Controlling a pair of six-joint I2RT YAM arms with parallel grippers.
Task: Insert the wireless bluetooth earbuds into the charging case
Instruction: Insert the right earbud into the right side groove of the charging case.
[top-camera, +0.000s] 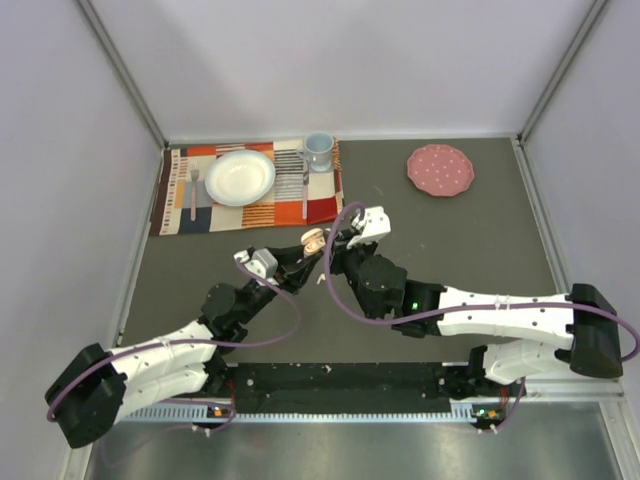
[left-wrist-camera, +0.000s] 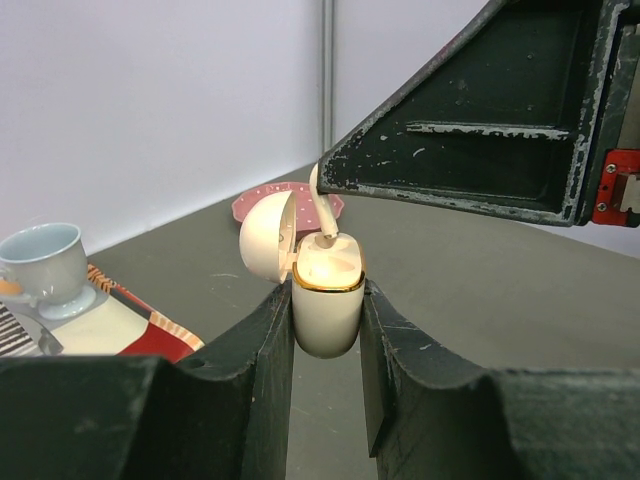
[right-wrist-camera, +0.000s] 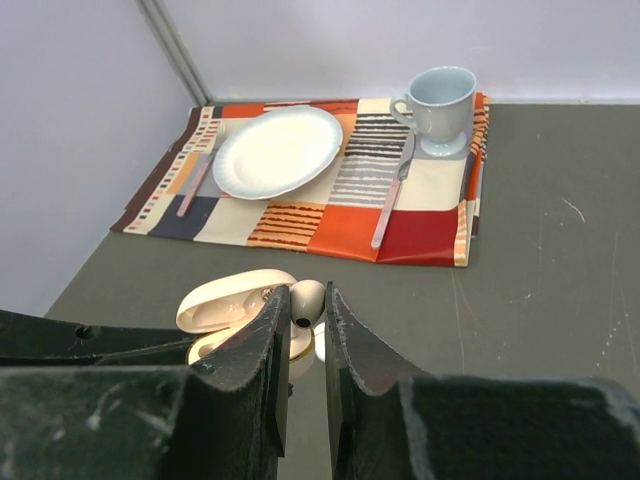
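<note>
Left gripper (left-wrist-camera: 326, 312) is closed on the charging case (left-wrist-camera: 327, 300): its two dark fingers press the white body from both sides and hold it upright, above the table (top-camera: 450, 240). In the top view this is in the centre of the frame. The lid (left-wrist-camera: 266, 248) of the case is open and stands tilted to the left of the body. A thin gold rim goes around the opening.

Right gripper (right-wrist-camera: 307, 312) comes to the case from the right side of the frame. Its fingers are almost together and they pinch one small white earbud (right-wrist-camera: 307, 296) between the tips. In the left wrist view, the earbud (left-wrist-camera: 323, 212) is directly over the open case. Its round head is up at the edge of the right gripper, and its stem points down to the opening. The lower end of the stem touches the inside of the case, but I cannot tell how deep it sits. I see what looks like a second earbud on the table.

In the upper left of the top view lies a striped placemat (right-wrist-camera: 350, 225) in orange, red and white. On it are a white plate (right-wrist-camera: 278, 150), a fork (right-wrist-camera: 195, 180) to the left of the plate, a knife (right-wrist-camera: 390, 200) to the right, and a light blue cup (right-wrist-camera: 440, 95) at the far corner. A pink plate with dots (top-camera: 440, 170) lies alone in the upper right, well apart from the placemat.
</note>
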